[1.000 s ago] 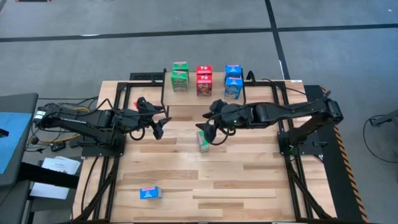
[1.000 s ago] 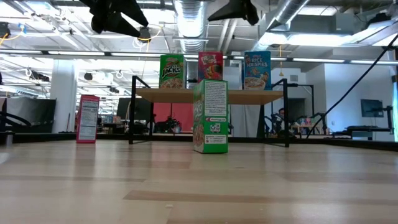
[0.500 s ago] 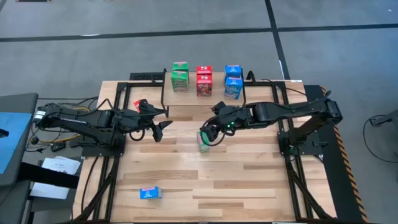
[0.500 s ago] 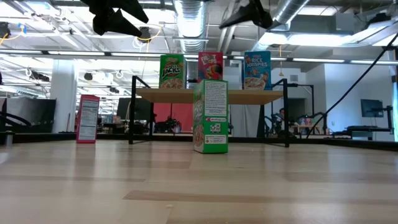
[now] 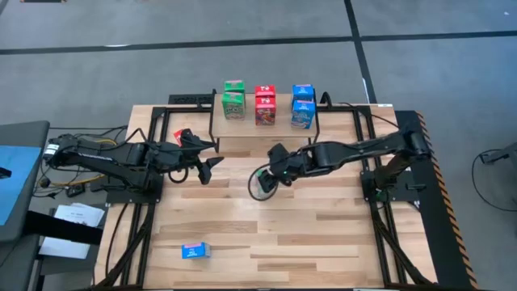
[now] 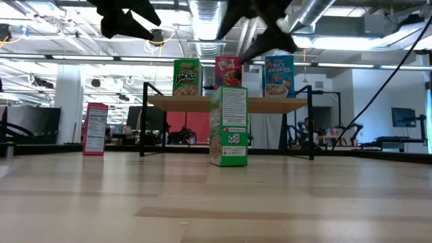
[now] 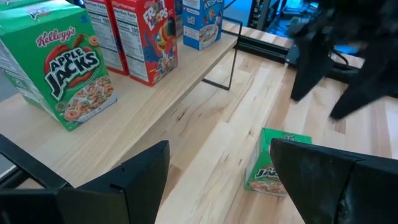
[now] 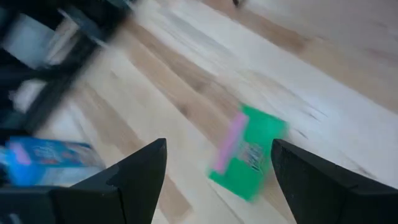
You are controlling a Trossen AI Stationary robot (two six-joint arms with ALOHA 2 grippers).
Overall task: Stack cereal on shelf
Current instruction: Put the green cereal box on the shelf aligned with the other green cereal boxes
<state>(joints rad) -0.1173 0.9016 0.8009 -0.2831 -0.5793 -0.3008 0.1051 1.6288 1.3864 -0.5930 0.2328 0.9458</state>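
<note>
Target box: the small green cardboard cereal box (image 5: 263,185) stands upright on the slatted wooden table (image 5: 323,234), out in front of the low light-wood shelf on black legs (image 7: 155,118) and well apart from it.

Right tool (image 5: 260,179): you're right over that green box, fingers spread with the box showing between them in the wrist view, nothing gripped.

Left tool (image 5: 205,167): parked off to the left of the box, fingers apart, empty.

Shelf stock: green, red and blue boxes (image 5: 264,105) are lined up there already, looks like two deep.

Strays: a blue box (image 5: 195,251) lies flat near the table's front edge, and a red one (image 6: 95,128) stands off to the left side.

Handling: I'd guess it's light, thin card that dents easily and tips if nudged, and printed faces can be slick.

Where to grab: pinch the two broad faces up high, squarely, so it doesn't twist.
</note>
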